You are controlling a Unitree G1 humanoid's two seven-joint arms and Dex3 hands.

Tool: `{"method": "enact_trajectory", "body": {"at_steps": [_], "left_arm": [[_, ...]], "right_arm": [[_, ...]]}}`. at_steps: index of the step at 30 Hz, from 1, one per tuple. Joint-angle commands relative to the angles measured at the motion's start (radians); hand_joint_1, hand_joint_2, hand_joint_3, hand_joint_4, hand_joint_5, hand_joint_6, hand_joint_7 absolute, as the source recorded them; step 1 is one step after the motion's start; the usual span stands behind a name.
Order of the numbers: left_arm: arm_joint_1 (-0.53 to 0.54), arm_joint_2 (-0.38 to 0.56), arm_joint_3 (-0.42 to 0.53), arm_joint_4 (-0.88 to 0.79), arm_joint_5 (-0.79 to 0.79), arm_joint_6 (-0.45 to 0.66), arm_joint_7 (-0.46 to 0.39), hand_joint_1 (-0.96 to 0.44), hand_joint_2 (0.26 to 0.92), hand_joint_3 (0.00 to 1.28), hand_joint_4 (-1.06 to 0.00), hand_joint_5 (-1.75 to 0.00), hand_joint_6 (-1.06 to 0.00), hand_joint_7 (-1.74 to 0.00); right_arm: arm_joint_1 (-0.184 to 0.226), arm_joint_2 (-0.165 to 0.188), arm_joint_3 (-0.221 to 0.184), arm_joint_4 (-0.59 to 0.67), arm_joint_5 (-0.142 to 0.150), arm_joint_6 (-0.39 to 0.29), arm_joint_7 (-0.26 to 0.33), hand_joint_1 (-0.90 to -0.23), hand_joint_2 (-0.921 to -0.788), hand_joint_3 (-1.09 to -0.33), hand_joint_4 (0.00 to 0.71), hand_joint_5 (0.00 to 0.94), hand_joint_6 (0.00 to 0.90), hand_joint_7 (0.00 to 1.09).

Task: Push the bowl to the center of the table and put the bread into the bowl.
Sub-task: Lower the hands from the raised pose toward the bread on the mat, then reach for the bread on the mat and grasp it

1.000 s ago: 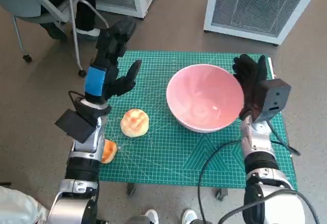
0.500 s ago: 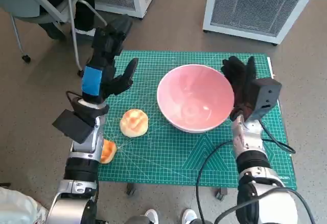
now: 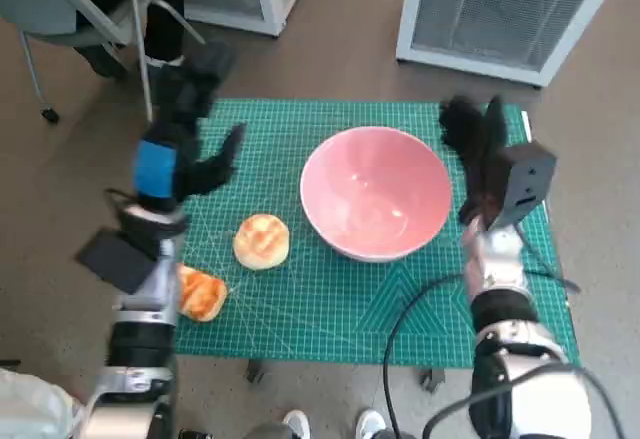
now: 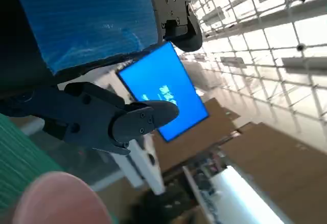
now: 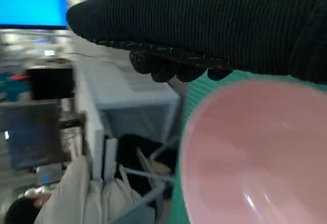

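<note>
Two bread pieces lie on the green cutting mat (image 3: 350, 299): round bun (image 3: 262, 240) left of pink bowl (image 3: 375, 191), well apart; second bread (image 3: 201, 294) at mat's near-left edge by left forearm. Bowl near mat centre, empty. Right hand (image 3: 478, 149) just beside bowl's right rim, fingers apart, holding nothing. Left hand (image 3: 180, 134) raised over far-left corner, fingers spread, blurred, holding nothing.

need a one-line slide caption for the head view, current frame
Pink bowl near the middle of the green mat, gloved right hand beside it; two bread rolls wait by the raised left hand.
</note>
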Motion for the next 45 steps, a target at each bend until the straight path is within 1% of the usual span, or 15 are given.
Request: {"method": "enact_trajectory", "body": {"at_steps": [1,3,6,9,11,15,17,18,21,22,26,29,34,39,45], "left_arm": [[0.041,0.141,0.032,-0.087,0.01,0.04,-0.071,-0.33,0.912,0.48,-0.15,-0.33,0.0,-0.74],[0.055,0.204,0.042,-0.113,0.007,0.061,-0.114,-0.35,0.905,0.46,-0.15,-0.36,0.0,-0.76],[0.075,0.297,0.055,-0.154,0.004,0.098,-0.179,-0.37,0.9,0.44,-0.14,-0.41,0.0,-0.78],[0.089,0.39,0.066,-0.184,0.004,0.132,-0.247,-0.39,0.893,0.42,-0.13,-0.42,0.0,-0.79],[0.097,0.446,0.071,-0.2,0.003,0.156,-0.292,-0.4,0.906,0.37,-0.13,-0.4,0.0,-0.79],[0.119,0.546,0.078,-0.245,-0.003,0.224,-0.375,-0.43,0.916,0.23,-0.19,-0.26,0.0,-0.75],[0.125,0.572,0.079,-0.262,-0.007,0.251,-0.4,-0.44,0.918,0.14,-0.21,-0.17,-0.03,-0.67],[0.134,0.593,0.079,-0.282,-0.005,0.279,-0.418,-0.44,0.919,0.13,-0.22,-0.15,-0.03,-0.65],[0.148,0.621,0.079,-0.314,-0.002,0.323,-0.442,-0.44,0.919,0.05,-0.24,-0.06,-0.09,-0.5],[0.164,0.638,0.075,-0.339,0.013,0.349,-0.451,-0.44,0.919,0.04,-0.25,-0.05,-0.1,-0.48],[0.223,0.685,0.059,-0.423,0.064,0.43,-0.479,-0.47,0.896,0.01,-0.25,-0.01,-0.21,-0.23],[0.26,0.701,0.057,-0.473,0.091,0.454,-0.488,-0.48,0.876,0.0,-0.24,0.0,-0.26,-0.14],[0.328,0.714,0.062,-0.516,0.114,0.413,-0.513,-0.45,0.821,0.0,-0.24,0.0,-0.29,-0.07],[0.363,0.716,0.053,-0.496,0.102,0.324,-0.554,-0.42,0.762,0.0,-0.23,0.0,-0.28,-0.03],[0.402,0.713,0.042,-0.498,0.118,0.268,-0.572,-0.4,0.743,0.0,-0.23,0.0,-0.26,-0.02]], "right_arm": [[0.003,-0.011,0.022,-0.053,-0.005,-0.143,0.058,-0.62,-0.921,-0.831,0.258,0.0,0.121,0.31],[0.011,-0.01,0.036,-0.085,-0.008,-0.211,0.079,-0.63,-0.921,-0.824,0.259,0.0,0.052,0.44],[0.026,-0.009,0.056,-0.13,-0.008,-0.295,0.11,-0.646,-0.921,-0.819,0.262,0.002,0.022,0.51],[0.037,-0.009,0.07,-0.16,0.001,-0.357,0.144,-0.663,-0.921,-0.812,0.266,0.004,0.015,0.53],[0.042,-0.008,0.078,-0.173,0.006,-0.388,0.166,-0.67,-0.921,-0.809,0.268,0.005,0.014,0.54],[0.053,-0.005,0.094,-0.203,0.021,-0.43,0.207,-0.674,-0.921,-0.801,0.278,0.009,0.025,0.55],[0.056,-0.003,0.099,-0.214,0.025,-0.438,0.217,-0.676,-0.921,-0.797,0.281,0.01,0.031,0.55],[0.06,-0.001,0.101,-0.224,0.029,-0.443,0.226,-0.677,-0.921,-0.796,0.281,0.01,0.032,0.55],[0.066,0.002,0.105,-0.239,0.038,-0.447,0.238,-0.686,-0.921,-0.791,0.284,0.01,0.037,0.56],[0.07,0.002,0.108,-0.247,0.035,-0.449,0.238,-0.687,-0.921,-0.79,0.284,0.01,0.037,0.56],[0.08,-0.002,0.121,-0.27,0.01,-0.459,0.218,-0.691,-0.921,-0.78,0.293,0.014,0.044,0.56],[0.084,-0.005,0.128,-0.278,-0.004,-0.459,0.204,-0.692,-0.921,-0.778,0.298,0.015,0.048,0.56],[0.089,-0.009,0.135,-0.289,-0.015,-0.457,0.187,-0.697,-0.921,-0.776,0.307,0.018,0.053,0.56],[0.094,-0.007,0.14,-0.299,0.002,-0.443,0.194,-0.701,-0.921,-0.775,0.308,0.017,0.055,0.55],[0.096,-0.004,0.14,-0.309,0.018,-0.424,0.199,-0.707,-0.921,-0.775,0.307,0.014,0.058,0.55]]}}
